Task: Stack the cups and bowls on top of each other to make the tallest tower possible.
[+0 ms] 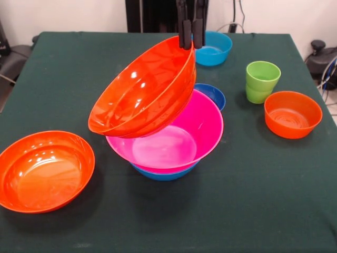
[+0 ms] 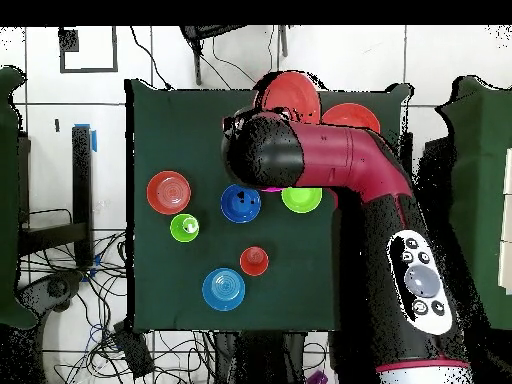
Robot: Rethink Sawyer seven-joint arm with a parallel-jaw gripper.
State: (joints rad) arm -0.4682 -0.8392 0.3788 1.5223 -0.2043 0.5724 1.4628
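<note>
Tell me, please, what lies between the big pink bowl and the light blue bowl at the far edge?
In the front view, a small dark blue bowl sits between the pink bowl and the light blue bowl, partly hidden behind the pink rim.

Lighting: bright, even, from above. White glare spots on the tilted large orange bowl (image 1: 142, 89), several in a row along its inner wall. Broad soft sheen inside the pink bowl (image 1: 168, 139) and the second large orange bowl (image 1: 45, 169). Small highlights in the light blue bowl (image 1: 212, 48) and the smaller orange bowl (image 1: 293, 114).

Shadows: soft, short, beneath each bowl on the dark green tablecloth (image 1: 253, 200); none hard-edged.

Focus, front view: bowls in fair focus; slight softness overall.

Overhead view: floor very bright, near washed out; glossy highlight on the arm (image 2: 340, 165). Tabletop items small, detail limited.
</note>
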